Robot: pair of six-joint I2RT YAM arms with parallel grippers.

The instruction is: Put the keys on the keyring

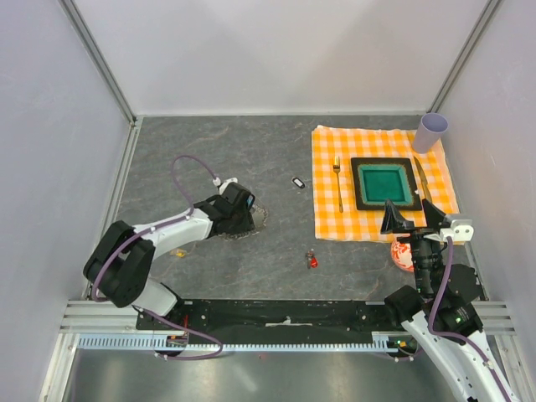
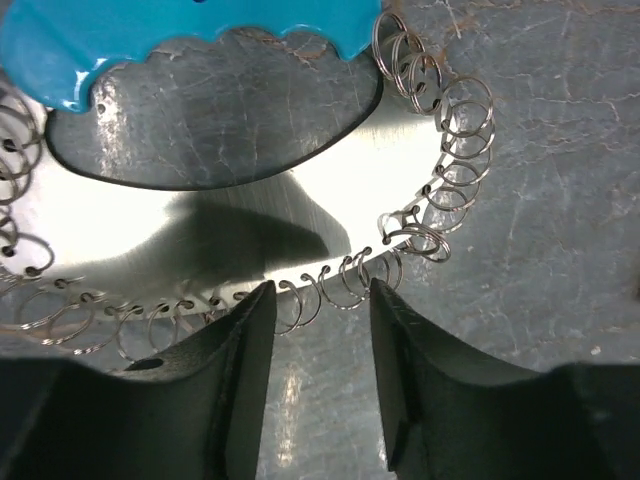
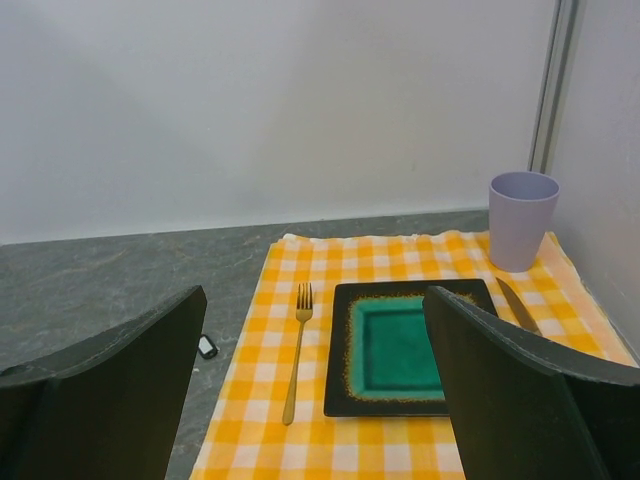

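Note:
The key [image 1: 312, 260], tiny with a red head, lies on the grey table in front of the middle. The keyring [image 1: 254, 220] lies left of centre, mostly hidden under my left gripper [image 1: 240, 209]. In the left wrist view its blue plastic piece [image 2: 150, 40] is at the top and its chain of fine wire rings [image 2: 440, 150] curves round a bright patch. My left gripper [image 2: 320, 300] is open, its tips either side of a few chain rings at the loop's near edge. My right gripper [image 1: 410, 219] is open and empty, raised above the cloth's near edge.
An orange checked cloth [image 1: 331, 222] at the right holds a fork [image 3: 298, 350], a green square plate [image 3: 345, 400], a knife [image 3: 515, 305] and a lilac cup [image 3: 522, 218]. A black-and-white fob [image 1: 298, 182] lies mid-table. A tiny yellow object [image 1: 178, 251] lies near the left arm. A round red-and-white object sits by the right arm.

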